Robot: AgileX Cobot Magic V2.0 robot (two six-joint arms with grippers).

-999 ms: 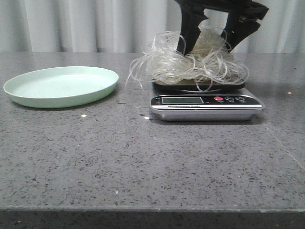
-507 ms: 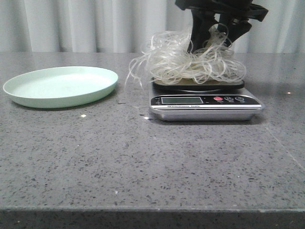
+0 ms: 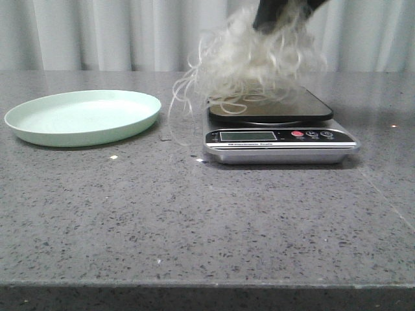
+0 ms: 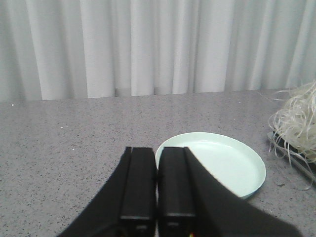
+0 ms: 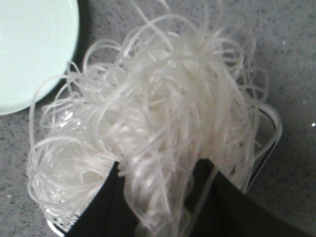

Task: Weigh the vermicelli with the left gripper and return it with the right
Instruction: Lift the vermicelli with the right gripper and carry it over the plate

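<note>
Plate left of scale, vermicelli hanging above scale, both on table

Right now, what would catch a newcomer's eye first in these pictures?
The vermicelli, a blurred whitish tangle hanging from the right pincer just above the scale, its lowest strands trailing at the black platform. Next, the pale green plate, bare, on the grey table left of the scale. The left pincer is shut, away from the scale near the plate.
</note>
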